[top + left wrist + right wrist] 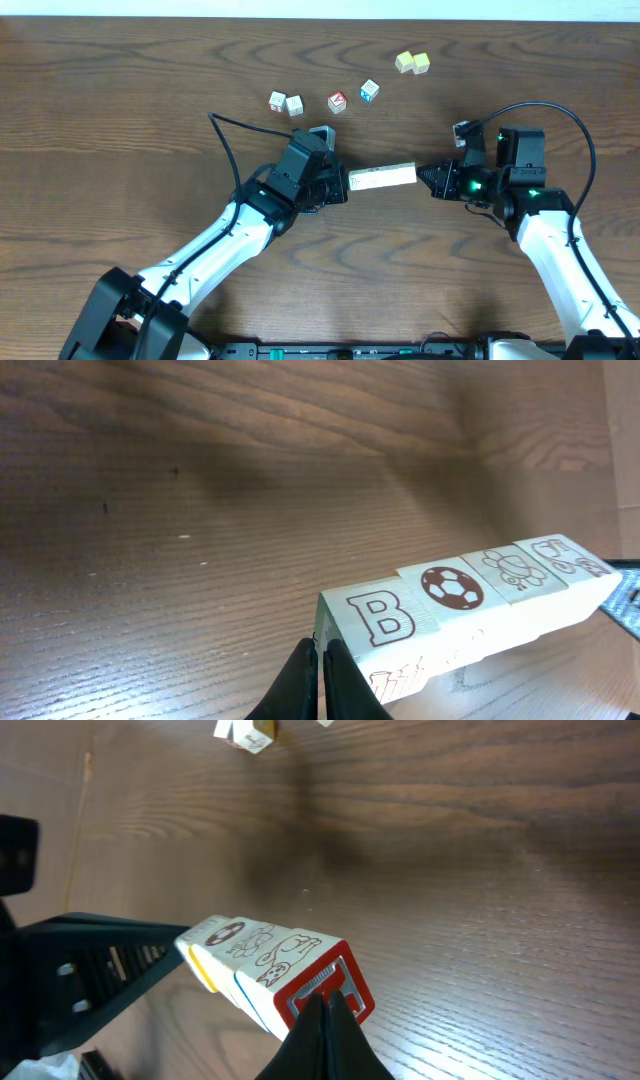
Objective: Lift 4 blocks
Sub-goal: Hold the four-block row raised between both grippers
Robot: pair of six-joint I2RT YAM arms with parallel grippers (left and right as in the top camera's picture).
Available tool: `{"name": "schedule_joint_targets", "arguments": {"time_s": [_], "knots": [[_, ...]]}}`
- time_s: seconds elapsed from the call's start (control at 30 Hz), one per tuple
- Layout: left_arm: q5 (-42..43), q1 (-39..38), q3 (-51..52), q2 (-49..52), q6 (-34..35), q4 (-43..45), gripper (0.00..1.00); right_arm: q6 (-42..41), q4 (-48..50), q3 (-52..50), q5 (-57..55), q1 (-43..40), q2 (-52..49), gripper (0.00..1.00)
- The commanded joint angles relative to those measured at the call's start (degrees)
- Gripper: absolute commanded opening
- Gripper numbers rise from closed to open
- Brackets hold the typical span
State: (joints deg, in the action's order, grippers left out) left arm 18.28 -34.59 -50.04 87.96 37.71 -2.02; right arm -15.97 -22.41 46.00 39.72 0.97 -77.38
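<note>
Four cream-white blocks (381,178) form one tight row, end to end, between my two grippers. In the left wrist view the blocks (470,595) show a letter B, a football and a turtle on top. My left gripper (345,186) is shut, its closed tips (320,652) pressed against the row's left end. My right gripper (421,174) is shut too, its tips (325,1007) pushing on the red-framed end face of the blocks (275,965). Nothing sits between either pair of jaws. The row looks raised well off the wooden table (120,120).
Beyond the row lie loose cubes: two pale ones (285,103), a red-faced one (337,102), a blue-faced one (369,91) and two pale yellow ones (412,63). The left arm's black cable (226,145) loops over the table.
</note>
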Motion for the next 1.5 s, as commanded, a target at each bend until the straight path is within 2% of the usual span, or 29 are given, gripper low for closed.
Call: {"name": "schedule_joint_targets", "arguments": {"time_s": [0.0, 1.47], "knots": [[10.9, -2.5, -0.8, -1.9, 0.5, 2.3, 0.07, -1.0, -1.0, 0.5, 13.3, 2.1, 0.1, 0.01], [11.1, -2.5, -0.8, -4.5, 0.7, 1.2, 0.07, -0.9, -3.6, 0.4, 8.1, 2.1, 0.1, 0.01]]}}
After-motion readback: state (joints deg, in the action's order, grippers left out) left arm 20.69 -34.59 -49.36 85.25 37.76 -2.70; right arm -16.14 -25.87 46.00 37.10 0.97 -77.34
